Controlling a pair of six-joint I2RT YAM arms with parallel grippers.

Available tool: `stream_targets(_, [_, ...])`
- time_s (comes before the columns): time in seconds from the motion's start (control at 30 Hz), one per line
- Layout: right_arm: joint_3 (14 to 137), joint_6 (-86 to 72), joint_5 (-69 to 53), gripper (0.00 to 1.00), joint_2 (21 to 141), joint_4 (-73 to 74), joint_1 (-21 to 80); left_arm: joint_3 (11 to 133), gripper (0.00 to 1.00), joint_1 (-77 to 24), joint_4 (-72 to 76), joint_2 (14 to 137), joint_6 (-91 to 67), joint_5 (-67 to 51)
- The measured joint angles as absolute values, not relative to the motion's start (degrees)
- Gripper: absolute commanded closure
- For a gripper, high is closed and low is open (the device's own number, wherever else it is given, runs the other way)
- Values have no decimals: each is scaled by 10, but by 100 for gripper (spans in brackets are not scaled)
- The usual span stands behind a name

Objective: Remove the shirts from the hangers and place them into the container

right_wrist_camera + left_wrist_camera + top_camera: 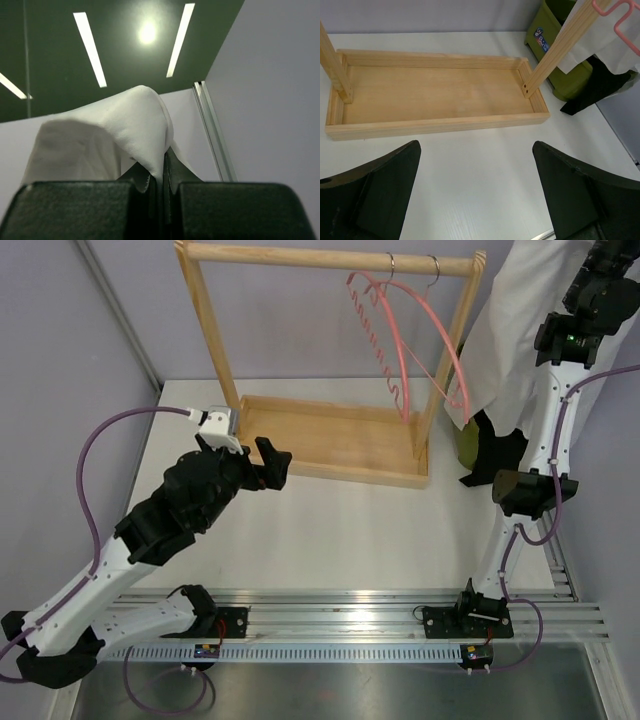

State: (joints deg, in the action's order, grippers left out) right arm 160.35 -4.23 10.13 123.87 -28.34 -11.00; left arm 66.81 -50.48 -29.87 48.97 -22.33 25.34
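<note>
White tabletop, lilac walls, white fabric shirt pinched in the clenched right gripper, hanging above the olive-green plastic basket at far right, black fabric shirt draped over its rim, two bare pink hangers on the wooden rack, left gripper spread wide, empty.

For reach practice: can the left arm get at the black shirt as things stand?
Possibly: the left gripper is open and empty, and bare table runs past the rack to the black shirt, though it lies far right.
</note>
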Motion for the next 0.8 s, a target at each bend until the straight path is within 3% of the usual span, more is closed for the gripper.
stream_targets(0.37, [1596,-117,97,100,1276,-409,-123,653,1,-428,-263,543,-230,174])
stream_targets(0.67, [1445,-100,118,100,1318,-380,-143,634,1,-416,-245,541,-250,140])
stream_targets(0.8, [1427,-59,163,100,1380,-299,-139,622,1,-415,-244,528,-257,138])
